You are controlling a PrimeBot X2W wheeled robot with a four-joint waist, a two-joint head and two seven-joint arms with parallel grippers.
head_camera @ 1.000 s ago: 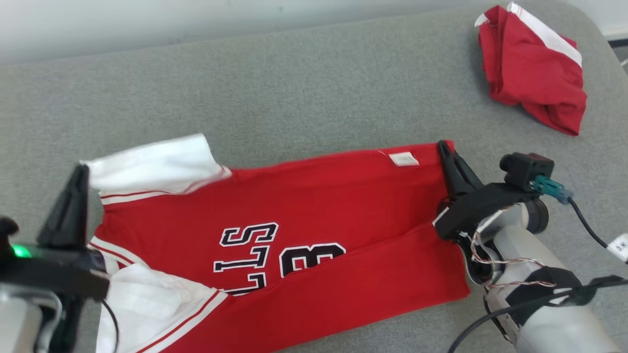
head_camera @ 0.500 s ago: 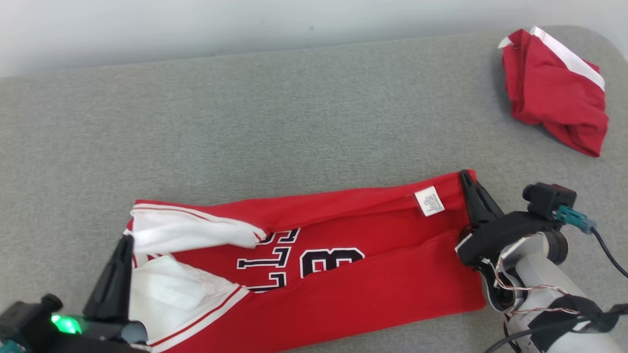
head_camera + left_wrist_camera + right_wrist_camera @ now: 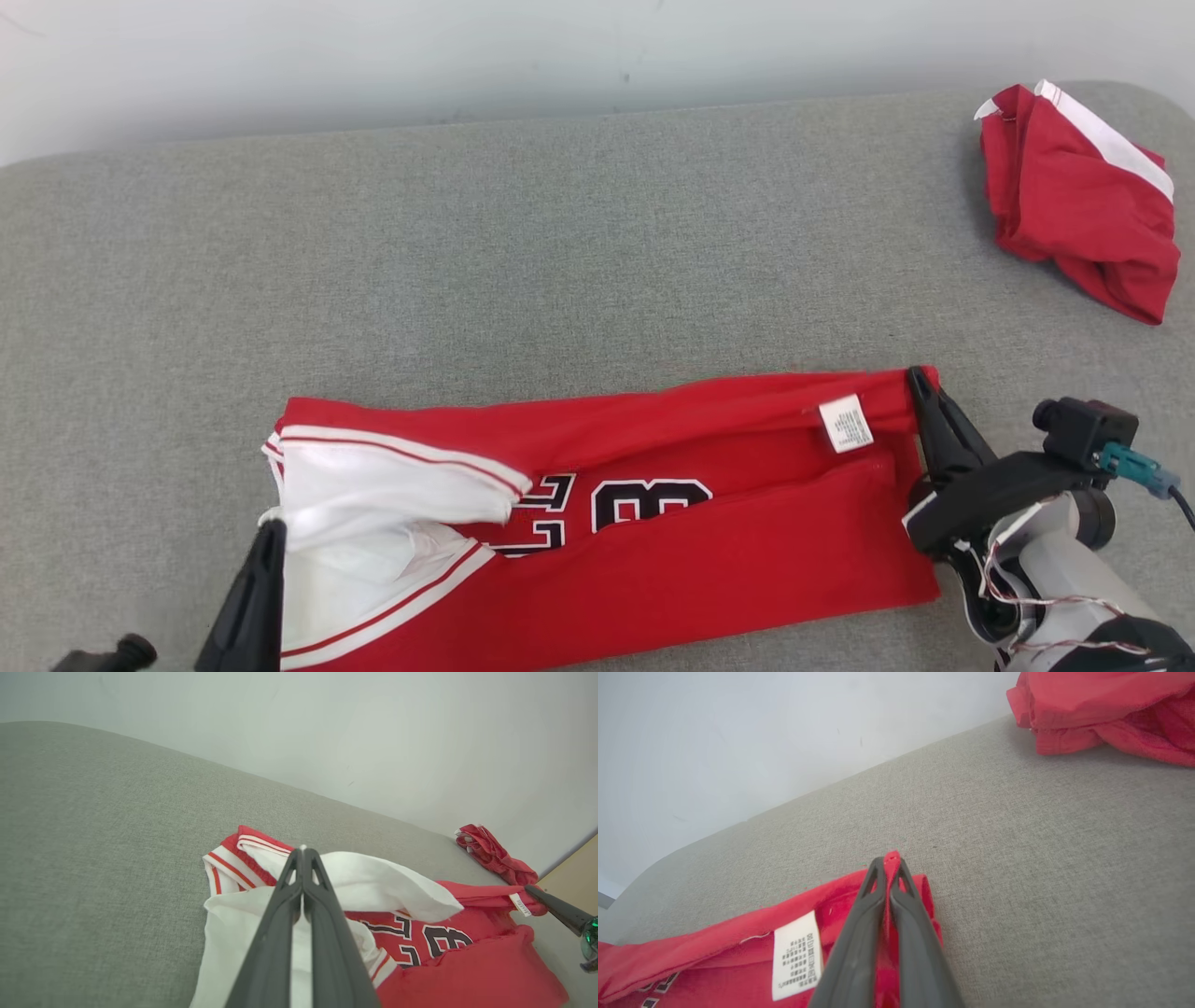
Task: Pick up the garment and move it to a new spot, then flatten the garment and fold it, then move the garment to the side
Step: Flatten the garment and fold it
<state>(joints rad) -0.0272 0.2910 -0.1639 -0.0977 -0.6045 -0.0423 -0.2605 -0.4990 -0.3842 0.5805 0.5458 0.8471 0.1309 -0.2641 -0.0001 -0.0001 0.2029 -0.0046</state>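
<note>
Fingers (image 3: 273,933) on left gripper (image 3: 302,851) pressed flat together, tips pinching the white sleeve cloth of the jersey (image 3: 709,560) at its left end. Right gripper (image 3: 889,862) likewise clamped, with the red hem corner nipped between the tips at the jersey's right end; a bit of red pokes out past them. Jersey is red with white sleeves, red-and-white trim and black lettering, folded lengthwise into a long band. Far long edge is turned over toward the middle, near long edge too, lettering partly showing in the gap between. One white sleeve (image 3: 392,476) lies flopped over the left part of the lettering, the other under it, near the left fingers. White care label (image 3: 845,425) sits face up just beside the right gripper's tips. Band lies on the grey padded table (image 3: 560,233), parallel to its near edge and close to it, running left to right between the two grippers, which still hold the ends of its far flap up off the table. Second red garment (image 3: 1083,205) with a white stripe sits crumpled at the table's far right corner, well apart from the jersey. Pale wall (image 3: 467,56) behind the far edge.
</note>
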